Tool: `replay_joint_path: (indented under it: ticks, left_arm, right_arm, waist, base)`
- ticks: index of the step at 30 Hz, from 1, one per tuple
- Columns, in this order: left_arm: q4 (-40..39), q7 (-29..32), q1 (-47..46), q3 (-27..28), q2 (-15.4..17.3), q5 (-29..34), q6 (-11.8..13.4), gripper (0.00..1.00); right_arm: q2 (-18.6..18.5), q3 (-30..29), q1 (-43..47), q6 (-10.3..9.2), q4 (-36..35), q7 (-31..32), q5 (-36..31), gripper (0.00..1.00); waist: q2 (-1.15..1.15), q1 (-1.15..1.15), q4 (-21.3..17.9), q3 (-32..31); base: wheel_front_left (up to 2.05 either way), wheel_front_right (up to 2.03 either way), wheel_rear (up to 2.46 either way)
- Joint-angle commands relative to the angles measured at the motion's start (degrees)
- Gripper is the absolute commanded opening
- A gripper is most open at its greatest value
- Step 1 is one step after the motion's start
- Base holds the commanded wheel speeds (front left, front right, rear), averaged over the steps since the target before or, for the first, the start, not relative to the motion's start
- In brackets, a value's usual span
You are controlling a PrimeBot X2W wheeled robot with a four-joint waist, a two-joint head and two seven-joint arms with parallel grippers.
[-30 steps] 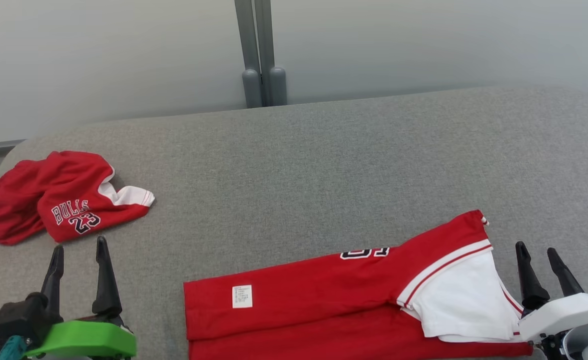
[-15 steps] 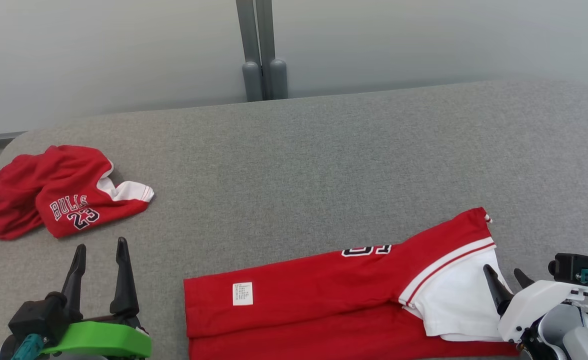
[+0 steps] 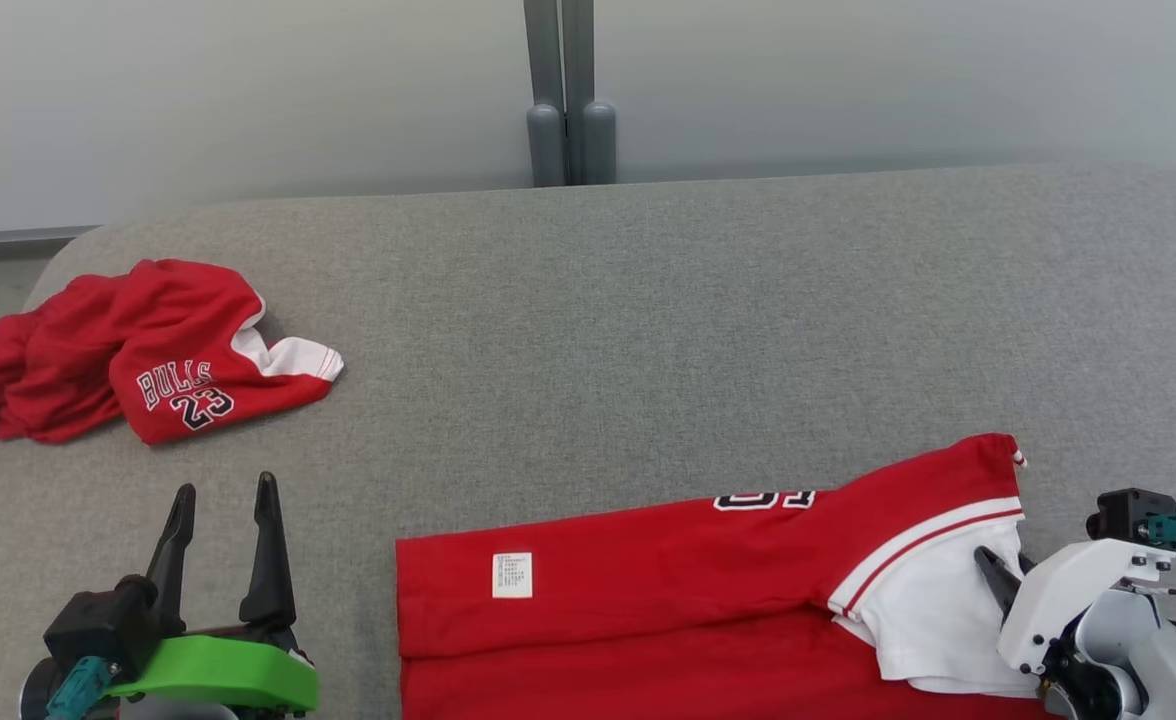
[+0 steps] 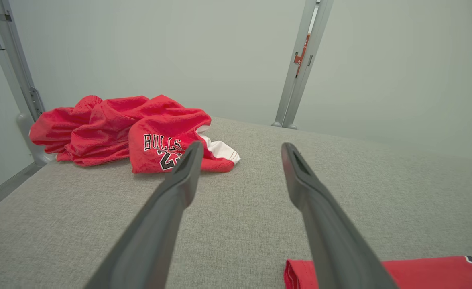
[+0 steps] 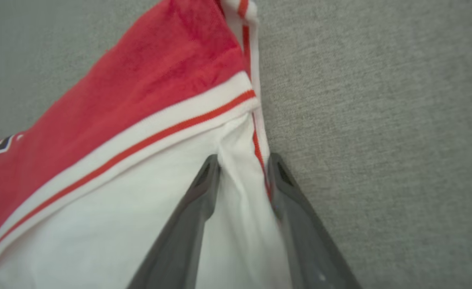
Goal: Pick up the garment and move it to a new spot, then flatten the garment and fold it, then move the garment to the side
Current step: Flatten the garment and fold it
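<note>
At the far left of the grey tabletop (image 3: 648, 330) lies a crumpled red cloth (image 3: 98, 350) lettered "BULLS 23". The left gripper (image 3: 226, 485) hovers near it and just above the surface, fingers spread wide and holding nothing. To the right, along the near edge, the garment (image 3: 648, 590) lies folded flat. It is red, with a small white label (image 3: 512, 575) facing up and a white panel (image 3: 923, 620) at its right end. There the right gripper (image 5: 243, 160) straddles the panel's striped edge, with cloth bunched between its fingers (image 5: 196, 192) and touching both. Whether they are clamped tight on it I cannot tell.
</note>
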Motion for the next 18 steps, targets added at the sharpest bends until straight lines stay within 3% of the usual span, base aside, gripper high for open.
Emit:
replay_joint_path:
  ticks: [1, 9, 18]
  left_arm:
    - [0.27, -0.17, -0.87, 0.28, -0.05, 0.31, -0.39, 1.0]
    - [0.39, -0.18, -0.28, 1.09, -0.86, 0.89, -0.58, 1.0]
    - [-0.52, -0.18, 0.95, 2.1, -2.07, 1.49, -0.67, 1.0]
  right_arm:
    - [1.6, 1.9, 1.11, 0.24, 0.21, 0.14, 0.77, 0.0]
    - [-1.55, 3.69, -1.26, 0.2, -2.9, -4.47, 5.72, 0.0]
    - [-9.23, 1.76, -2.76, 0.14, -3.14, -6.49, 7.85, 0.0]
  waist:
    - [0.0, 0.0, 0.19, -0.09]
    - [0.0, 0.0, -0.14, -0.43]
    - [0.0, 0.0, -1.06, -0.38]
  base:
    - [0.0, 0.0, 0.0]
    - [0.0, 0.0, 0.0]
    - [0.0, 0.0, 0.0]
